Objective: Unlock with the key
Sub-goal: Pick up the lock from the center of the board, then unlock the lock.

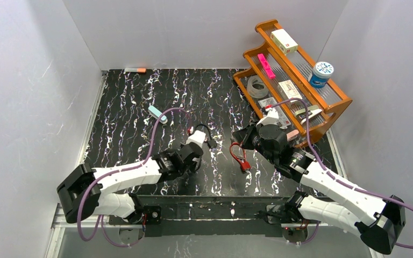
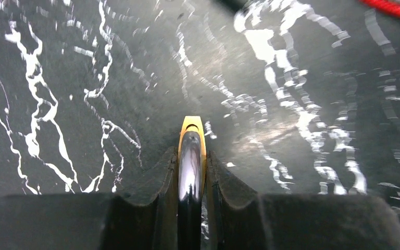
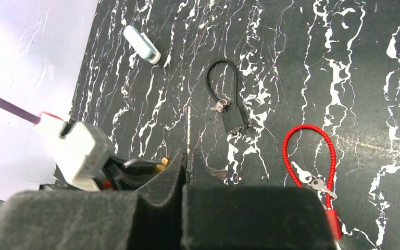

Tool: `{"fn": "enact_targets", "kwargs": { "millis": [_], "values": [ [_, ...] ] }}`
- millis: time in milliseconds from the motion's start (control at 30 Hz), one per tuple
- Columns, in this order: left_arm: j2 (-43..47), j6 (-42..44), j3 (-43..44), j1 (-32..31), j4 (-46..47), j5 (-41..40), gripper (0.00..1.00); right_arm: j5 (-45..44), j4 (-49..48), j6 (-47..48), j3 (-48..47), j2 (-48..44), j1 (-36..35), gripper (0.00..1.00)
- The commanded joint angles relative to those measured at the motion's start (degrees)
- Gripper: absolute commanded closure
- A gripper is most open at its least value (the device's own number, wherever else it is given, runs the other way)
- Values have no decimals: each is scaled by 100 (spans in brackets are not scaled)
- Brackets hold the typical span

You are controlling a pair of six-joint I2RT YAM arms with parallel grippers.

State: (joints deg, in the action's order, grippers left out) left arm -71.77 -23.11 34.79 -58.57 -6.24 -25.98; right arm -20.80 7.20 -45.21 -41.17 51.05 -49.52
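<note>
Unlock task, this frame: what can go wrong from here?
1. The left gripper pinches the brass padlock by its broad flat faces; it may twist when the key pushes in.
2. The right gripper holds the thin key at its fingertips; it could slip or miss the keyhole, which no view shows.
3. The red cable lock and black cable lock lie close by; an arm could snag them.

right gripper bottom centre, jaws together | black cable lock centre, keys attached | red cable lock lower right | small white object upper left
</note>
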Motion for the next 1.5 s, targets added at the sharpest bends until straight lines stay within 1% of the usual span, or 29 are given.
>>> {"fn": "enact_targets", "kwargs": {
  "millis": [0,67,133,233,300,400,467,500,567,633,700,767,800,867,1000,1133,1167,1333,1467],
  "values": [
    [183,356,1491,125,-739,519,100,411,-471,648,-179,-343,35,99],
    [82,481,2036,364,-1112,1048,100,1060,-743,1007,-133,-587,163,99],
    [3,463,2643,660,-1442,1584,100,1733,-906,1171,-172,-737,370,99],
    [-282,113,3666,1145,-2135,2045,100,2645,-949,1167,-310,-788,701,99],
    [-409,-115,4225,1499,-2391,2424,100,3191,-1067,1162,-399,-819,796,99],
    [-502,-332,4768,2027,-2373,3716,100,3940,-1321,1207,-648,-808,838,99],
    [-614,-370,5103,2361,-2355,4572,100,4306,-1379,1216,-830,-721,847,99],
    [-693,-391,5285,2529,-2363,5158,100,4464,-1405,1198,-894,-672,850,99],
    [-843,-648,5536,2854,-2307,6002,100,4686,-1494,1075,-915,-602,852,99],
    [-932,-1212,5698,3066,-2018,6705,100,4839,-1727,823,-848,-596,863,99],
    [-914,-1661,5682,3139,-1524,7218,100,5022,-2335,319,-653,-716,871,99],
    [-929,-2354,5655,3193,-1018,7754,100,5317,-3028,-249,-433,-788,899,99],
    [-935,-2632,5635,3220,-790,7997,100,5429,-3153,-421,-405,-775,920,99],
    [-912,-3240,5524,3261,-187,8380,100,5569,-3304,-648,-395,-734,954,99],
    [-847,-4279,5277,3427,1254,9022,100,5911,-3504,-808,-383,-675,1033,99],
    [-877,-5914,4815,3485,3329,9454,100,6051,-3517,-833,-353,-771,1079,99],
    [-863,-6115,4756,3485,3587,9516,100,6032,-3471,-825,-342,-799,1086,99],
    [-662,-5945,4747,3484,3639,9679,100,5833,-3358,-816,-317,-926,1102,99],
    [-450,-5856,4638,3484,3634,9721,100,5607,-3035,-638,-483,-918,1100,99]
  ]
}}
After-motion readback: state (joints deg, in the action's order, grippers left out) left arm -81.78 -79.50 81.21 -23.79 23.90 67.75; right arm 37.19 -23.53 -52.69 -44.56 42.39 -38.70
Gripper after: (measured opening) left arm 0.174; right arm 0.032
